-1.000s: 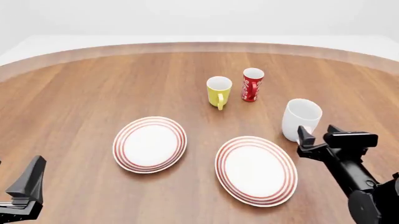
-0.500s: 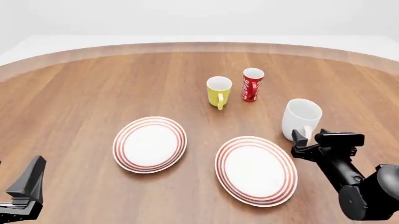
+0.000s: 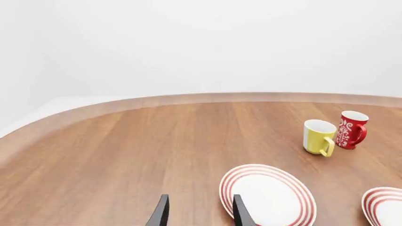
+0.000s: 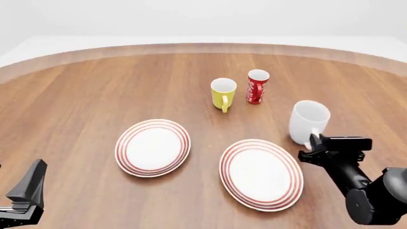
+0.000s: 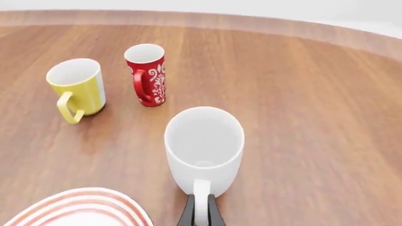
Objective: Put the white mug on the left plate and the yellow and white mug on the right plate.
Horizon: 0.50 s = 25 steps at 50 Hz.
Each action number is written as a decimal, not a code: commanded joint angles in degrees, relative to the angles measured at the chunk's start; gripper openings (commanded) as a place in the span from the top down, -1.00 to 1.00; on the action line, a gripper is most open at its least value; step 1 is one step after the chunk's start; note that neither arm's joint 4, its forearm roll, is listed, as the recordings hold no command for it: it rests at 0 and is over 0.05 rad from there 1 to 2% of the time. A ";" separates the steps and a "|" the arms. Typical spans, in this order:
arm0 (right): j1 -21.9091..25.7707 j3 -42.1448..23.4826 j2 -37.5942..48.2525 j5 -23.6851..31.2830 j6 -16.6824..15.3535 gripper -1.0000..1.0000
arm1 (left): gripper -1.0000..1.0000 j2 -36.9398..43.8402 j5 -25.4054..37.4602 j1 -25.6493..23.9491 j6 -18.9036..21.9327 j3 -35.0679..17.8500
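Since half a second ago my right gripper (image 4: 313, 147) has closed in on the white mug's handle, mug tipped slightly. Tabletop (image 4: 95, 86) carries everything. Right plate (image 4: 261, 174) near me, left plate (image 4: 152, 147) beside it, both bare. White mug (image 4: 309, 121) just past right plate, handle pinched in my nearly closed right gripper. Yellow and white mug (image 4: 222, 93) farther back, just beside red cup (image 4: 257, 86). Left gripper (image 3: 197, 213) slightly parted, holding nothing.
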 commanded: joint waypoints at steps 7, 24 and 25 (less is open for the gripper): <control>0.50 2.67 -7.07 0.08 0.04 1.00 | -1.00 0.00 0.00 0.00 0.00 0.00; 3.85 4.61 -15.06 2.51 0.17 1.00 | -1.00 0.00 0.00 0.00 0.00 0.00; 3.79 4.65 -15.42 2.71 0.21 1.00 | -1.00 0.00 0.00 0.00 0.00 0.00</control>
